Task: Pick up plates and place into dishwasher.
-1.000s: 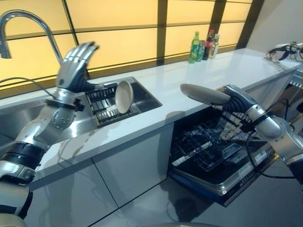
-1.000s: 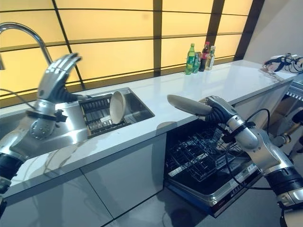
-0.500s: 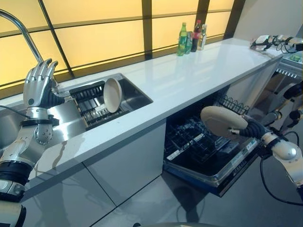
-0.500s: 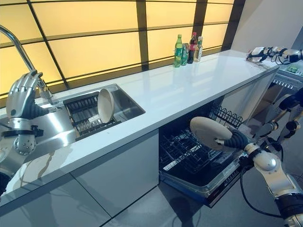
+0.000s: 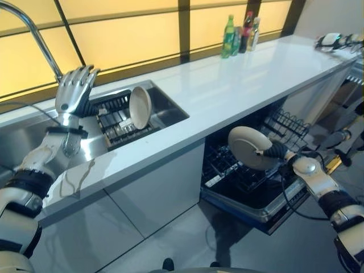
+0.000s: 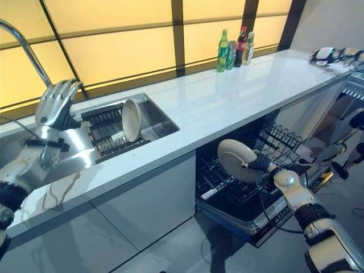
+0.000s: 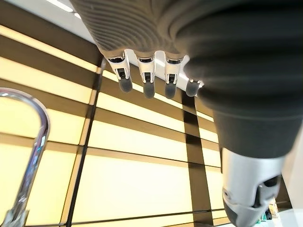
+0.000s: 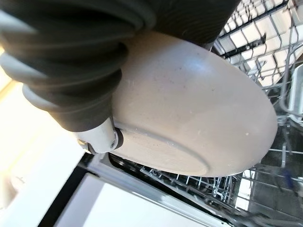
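- Since half a second ago the right hand [image 5: 275,151] has turned its beige plate [image 5: 248,148] from a tilted, nearly flat pose to standing nearly on edge, and has carried it in over the pulled-out rack; the left hand [image 5: 74,91] has shifted along the sink's back edge, away from the tap and toward the drying rack, though the camera has moved too
- Right hand: its thumb and fingers are pinched on the plate's rim, the thumb pressed on the underside as the right wrist view shows [image 8: 102,137]; the plate's underside faces the camera in the eye views
- Plate position: held in the air above the dishwasher's lower rack [image 5: 244,176], not resting in the wire tines; the dishwasher door [image 5: 267,210] hangs open below the white countertop [image 5: 239,79]
- Left hand: raised upright above the steel sink [image 5: 165,114], fingers straight and slightly spread, holding nothing; its fingers [image 7: 144,85] point toward the lit yellow window panels [image 7: 132,184]
- Second plate [image 5: 140,107]: stands on edge in the dark drying rack [image 5: 116,122] set in the sink, just beside the left hand but apart from it
- Curved steel tap [image 5: 34,34] rises behind the left hand
- Bottles [image 5: 239,34], one green, stand grouped at the countertop's far edge by the window
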You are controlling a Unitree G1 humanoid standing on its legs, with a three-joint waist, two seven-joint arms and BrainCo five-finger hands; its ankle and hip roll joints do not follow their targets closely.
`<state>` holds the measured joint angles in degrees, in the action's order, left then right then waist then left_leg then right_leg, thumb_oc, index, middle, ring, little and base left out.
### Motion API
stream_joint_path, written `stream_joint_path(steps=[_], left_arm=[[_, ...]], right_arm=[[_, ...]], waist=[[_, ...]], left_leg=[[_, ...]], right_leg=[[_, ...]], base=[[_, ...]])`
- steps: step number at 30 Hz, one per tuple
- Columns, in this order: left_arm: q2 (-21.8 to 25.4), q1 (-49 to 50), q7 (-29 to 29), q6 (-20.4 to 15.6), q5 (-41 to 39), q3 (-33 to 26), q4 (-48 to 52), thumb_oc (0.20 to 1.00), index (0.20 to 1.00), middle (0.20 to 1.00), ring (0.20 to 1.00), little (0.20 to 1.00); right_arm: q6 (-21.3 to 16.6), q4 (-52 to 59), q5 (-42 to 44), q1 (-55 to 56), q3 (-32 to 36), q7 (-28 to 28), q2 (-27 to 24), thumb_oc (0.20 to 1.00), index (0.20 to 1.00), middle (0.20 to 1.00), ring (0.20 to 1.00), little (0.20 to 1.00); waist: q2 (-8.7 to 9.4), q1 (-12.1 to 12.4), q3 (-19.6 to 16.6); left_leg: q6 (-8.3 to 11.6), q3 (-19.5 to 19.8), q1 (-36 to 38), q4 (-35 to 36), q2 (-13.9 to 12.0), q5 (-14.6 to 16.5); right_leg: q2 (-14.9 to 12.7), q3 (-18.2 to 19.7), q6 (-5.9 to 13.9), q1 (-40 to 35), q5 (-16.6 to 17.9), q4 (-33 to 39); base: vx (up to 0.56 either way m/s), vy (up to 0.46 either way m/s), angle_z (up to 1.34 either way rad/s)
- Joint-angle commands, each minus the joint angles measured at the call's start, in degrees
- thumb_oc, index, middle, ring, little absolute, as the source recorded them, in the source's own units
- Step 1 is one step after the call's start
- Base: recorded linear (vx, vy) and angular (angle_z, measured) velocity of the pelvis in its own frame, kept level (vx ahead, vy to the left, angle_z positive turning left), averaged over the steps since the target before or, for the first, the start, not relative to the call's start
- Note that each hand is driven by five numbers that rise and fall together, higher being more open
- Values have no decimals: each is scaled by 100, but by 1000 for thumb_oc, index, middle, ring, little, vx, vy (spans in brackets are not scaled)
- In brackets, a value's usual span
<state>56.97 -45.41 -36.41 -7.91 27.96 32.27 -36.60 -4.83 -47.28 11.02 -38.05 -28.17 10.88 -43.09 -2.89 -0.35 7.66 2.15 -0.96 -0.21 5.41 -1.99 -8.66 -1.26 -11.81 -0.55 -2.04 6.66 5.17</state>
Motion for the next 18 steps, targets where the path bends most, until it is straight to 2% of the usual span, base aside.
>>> stream_joint_path(steps=[1, 7, 14, 18], left_arm=[[-39, -1269, -449, 222, 311, 213, -514, 1000, 1000, 1000, 1000, 1000], [-64, -2175, -720, 676, 264, 683, -923, 1000, 1000, 1000, 1000, 1000], [-15, -2779, -778, 866, 188, 1084, -1256, 1000, 1000, 1000, 1000, 1000], [-22, -2926, -755, 926, 187, 1228, -1275, 1000, 1000, 1000, 1000, 1000]], right_arm=[[-159, -517, 506, -1304, -272, -90, 41, 200, 200, 200, 200, 200], [154, -1282, 493, -2147, -682, 214, 152, 200, 200, 200, 200, 200], [758, -1933, 414, -2438, -911, 783, 261, 200, 200, 200, 200, 200], [825, -2061, 426, -2395, -908, 892, 292, 200, 200, 200, 200, 200]], waist=[[69, 158, 477], [-49, 188, 895], [-109, 198, 1166], [-129, 189, 1235]], left_leg=[[21, 0, 151, -41, 256, 827], [36, 115, -213, -41, 298, 670], [72, 162, -372, -41, 312, 574], [77, 163, -401, -41, 331, 551]], right_leg=[[-463, 277, 638, 17, -363, -17], [-491, 329, 609, 386, -257, -17], [-553, 233, 604, 594, -173, -71], [-588, 188, 599, 643, -153, -95]], base=[[-178, 52, 14], [-113, 40, 4], [-26, 18, 2], [1, 5, 1]])
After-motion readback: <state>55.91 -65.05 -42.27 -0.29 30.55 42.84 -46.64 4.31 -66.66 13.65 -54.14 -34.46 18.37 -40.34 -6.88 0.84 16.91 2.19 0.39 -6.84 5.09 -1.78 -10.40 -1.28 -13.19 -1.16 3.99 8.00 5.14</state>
